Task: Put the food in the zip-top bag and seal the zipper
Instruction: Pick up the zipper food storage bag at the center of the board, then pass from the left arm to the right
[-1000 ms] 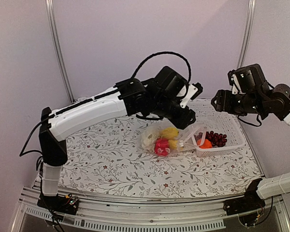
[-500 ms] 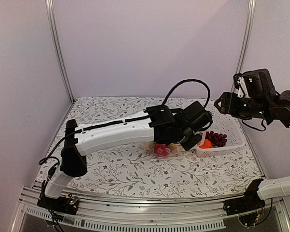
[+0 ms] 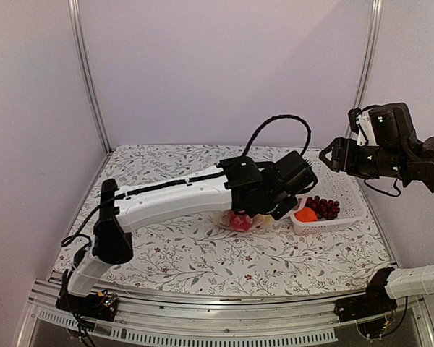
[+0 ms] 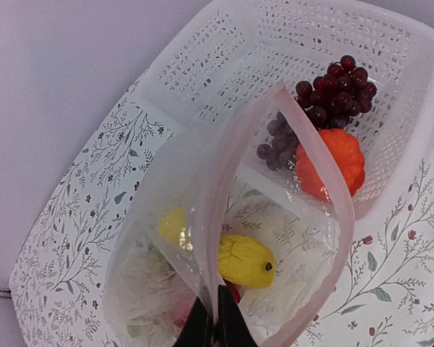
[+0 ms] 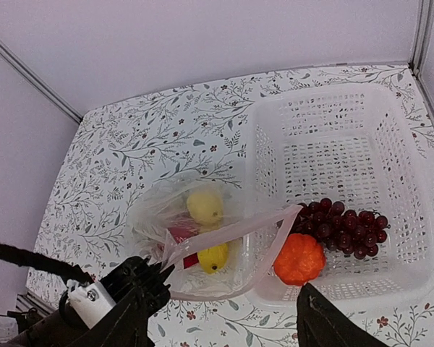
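While the clear, crinkly zip-top bag (image 4: pixel 202 166) is lying just left of the white mesh plastic basket (image 4: pixel 224 50), its mouth gaping over the basket's near-left rim, the left gripper (image 4: pixel 214 323) is pinching the mouth's lip, fingers pressed together on the film. A second ago that arm was riding high above the bag. It is now stretching low across the floral tablecloth (image 3: pixel 188 260), probably holding the mouth wide for loading. The long yellow piece (image 4: pixel 246 260) and small round yellow piece (image 4: pixel 172 225) are sitting inside, while the orange ball (image 4: pixel 333 163) and dark red grape bunch (image 4: pixel 333 90) are waiting in the basket. The right gripper (image 3: pixel 328 154) is hovering high at the right, spread wide, holding nothing. The red piece (image 3: pixel 239 221) is half hiding under the arm, the cream-white lump (image 4: pixel 146 289) is blurring into wrinkled plastic, and the thin clear zipper (image 4: pixel 309 141) is proving hard to trace.
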